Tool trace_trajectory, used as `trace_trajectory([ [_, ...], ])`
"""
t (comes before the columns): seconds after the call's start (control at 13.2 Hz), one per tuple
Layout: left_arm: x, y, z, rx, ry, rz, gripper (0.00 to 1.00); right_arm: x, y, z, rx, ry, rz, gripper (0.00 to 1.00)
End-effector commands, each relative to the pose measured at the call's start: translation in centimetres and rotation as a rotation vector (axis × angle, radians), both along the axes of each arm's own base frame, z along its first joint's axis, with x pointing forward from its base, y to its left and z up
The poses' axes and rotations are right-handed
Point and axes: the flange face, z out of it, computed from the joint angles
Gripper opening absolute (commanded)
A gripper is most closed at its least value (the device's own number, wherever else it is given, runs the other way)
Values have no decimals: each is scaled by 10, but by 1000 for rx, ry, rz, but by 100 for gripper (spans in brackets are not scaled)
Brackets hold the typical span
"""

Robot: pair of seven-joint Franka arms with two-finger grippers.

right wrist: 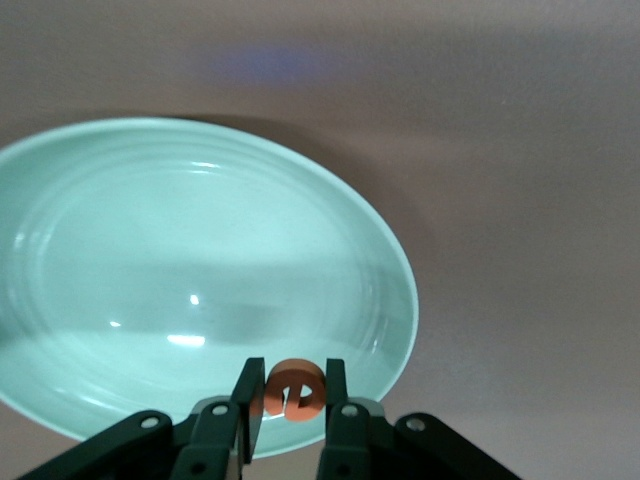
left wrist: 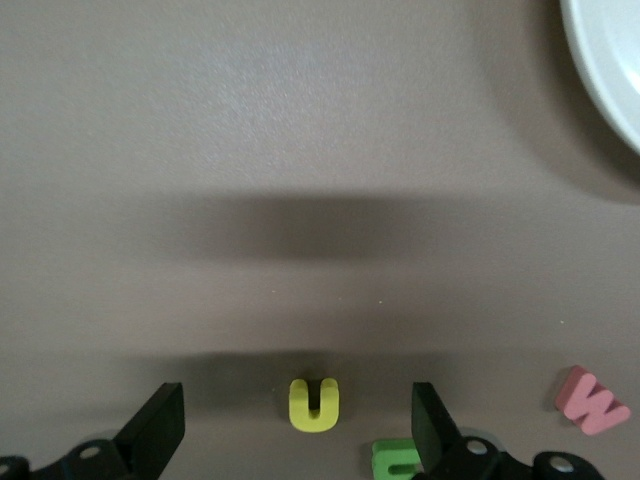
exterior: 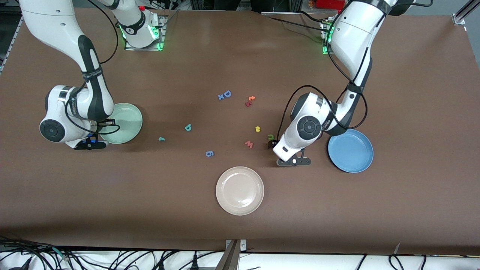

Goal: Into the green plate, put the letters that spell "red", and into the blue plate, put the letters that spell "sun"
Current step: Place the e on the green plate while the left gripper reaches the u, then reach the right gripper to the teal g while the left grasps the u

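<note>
In the front view, the round pale mint-green plate (exterior: 125, 123) sits toward the right arm's end of the brown table (exterior: 240, 56), with the right gripper (exterior: 90, 144) low at the plate's left rim. The round medium-blue plate (exterior: 351, 150) lies toward the left arm's end, and the left gripper (exterior: 294, 161) hangs low just beside it, toward the middle of the table. Small toy letters are scattered between the two plates: a yellow u/n shape (exterior: 257, 129), an olive-green u/n shape (exterior: 270, 137) close against the left arm's wrist, a pinkish-red "w" (exterior: 249, 144), a teal "d" (exterior: 188, 127) and a small teal "r" (exterior: 161, 139). A round beige-white plate (exterior: 240, 190) lies nearer the camera than all of them. In the left wrist view, the left gripper (left wrist: 300, 430) stands wide apart and empty; the yellow shape (left wrist: 314, 404) lies on the table between its fingers, touching neither, and the olive-green shape (left wrist: 395, 458) lies against one finger (left wrist: 432, 425). In the right wrist view, the right gripper (right wrist: 292, 400) is clamped on a small orange "e" (right wrist: 292, 390), held over the mint-green plate's (right wrist: 150, 270) rim.
</note>
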Motion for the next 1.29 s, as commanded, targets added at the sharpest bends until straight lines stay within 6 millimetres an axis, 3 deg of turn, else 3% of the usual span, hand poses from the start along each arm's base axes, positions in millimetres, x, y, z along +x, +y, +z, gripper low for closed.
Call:
trace_trajectory([
  [0.0, -26, -7, -2, -2, -28, 32, 100, -4, 3, -4, 25, 4, 7, 1],
  [0.15, -30, -8, -2, 0, -25, 39, 100, -3, 4, -6, 25, 4, 9, 15],
  [0.23, -31, -8, -3, 1, -26, 39, 100, -3, 5, -6, 25, 4, 11, 29],
  [0.38, -33, -6, -4, 2, -27, 38, 100, 0, 6, -2, 26, -4, 12, 70],
  [0.45, -34, -5, -5, 1, -29, 39, 100, 2, 6, 3, 27, -15, 11, 79],
  [0.61, -34, -4, -7, 0, -35, 39, 99, 9, 15, 15, 30, -34, 14, 86],
  [0.76, -33, -4, -8, -6, -49, 41, 96, 12, 28, 24, 42, -52, 22, 87],
  [0.91, -33, -4, -11, -6, -51, 39, 92, 14, 55, 33, 98, -78, -41, 86],
  [1.21, -33, -4, -10, 11, -65, 13, 72, 14, 117, 43, 92, -101, -143, 86],
])
